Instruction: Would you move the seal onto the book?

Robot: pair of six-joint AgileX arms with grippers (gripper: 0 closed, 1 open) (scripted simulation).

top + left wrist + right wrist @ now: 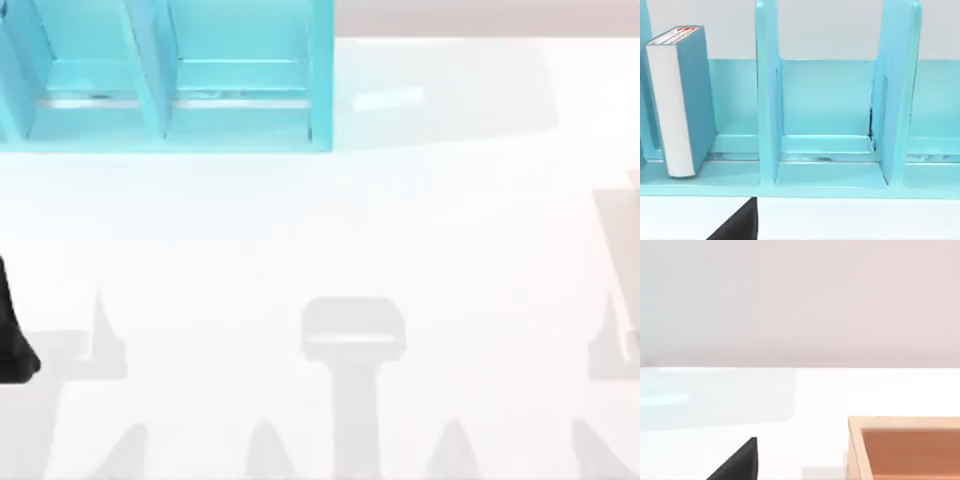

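The book (682,100) has a teal-blue cover and white page edges. It stands upright in an end compartment of the light-cyan shelf unit (830,150) in the left wrist view. A black part of my left gripper (737,225) shows low in that view, short of the shelf's front edge and apart from the book. My left arm (15,340) sits at the table's left edge. A black part of my right gripper (737,462) hangs over the white table. The seal is out of view.
The shelf unit (170,90) fills the back left of the table, with upright dividers between its compartments. A tan open-topped box (905,450) with an orange inside lies near my right gripper. White tabletop (400,230) spreads across the middle.
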